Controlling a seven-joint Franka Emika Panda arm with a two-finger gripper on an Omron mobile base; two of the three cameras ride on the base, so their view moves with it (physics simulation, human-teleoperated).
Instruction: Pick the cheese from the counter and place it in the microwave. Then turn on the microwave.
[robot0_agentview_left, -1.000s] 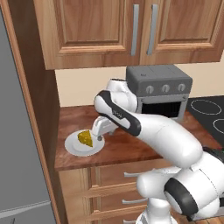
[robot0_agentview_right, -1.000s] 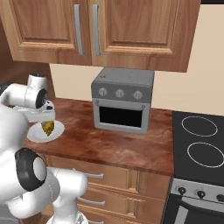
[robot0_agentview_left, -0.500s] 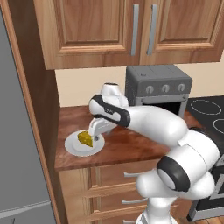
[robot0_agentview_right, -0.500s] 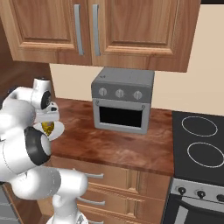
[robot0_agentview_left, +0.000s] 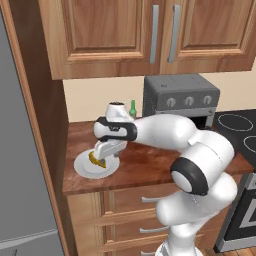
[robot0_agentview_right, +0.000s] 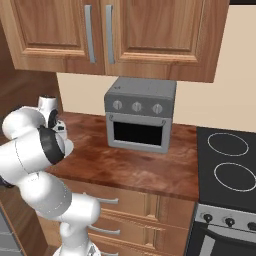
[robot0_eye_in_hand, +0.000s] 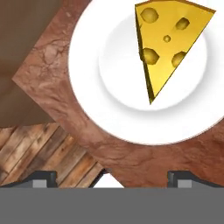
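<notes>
My hand (robot0_eye_in_hand: 112, 177) hangs wide open over the left end of the bench (robot0_agentview_left: 150, 165), holding nothing, both tips low in the hand view. The cheese (robot0_eye_in_hand: 168, 41) lies ahead of my fingertips and off toward the right tip's side, not centred between them. It rests flat on a white plate (robot0_eye_in_hand: 109, 109) near the bench's front left corner. The wedge's long axis runs from its broad end at the far side to a point aimed back at my hand. In my judgement the next move is forward and slightly right before descending, jaws across the wedge's narrow width.
</notes>
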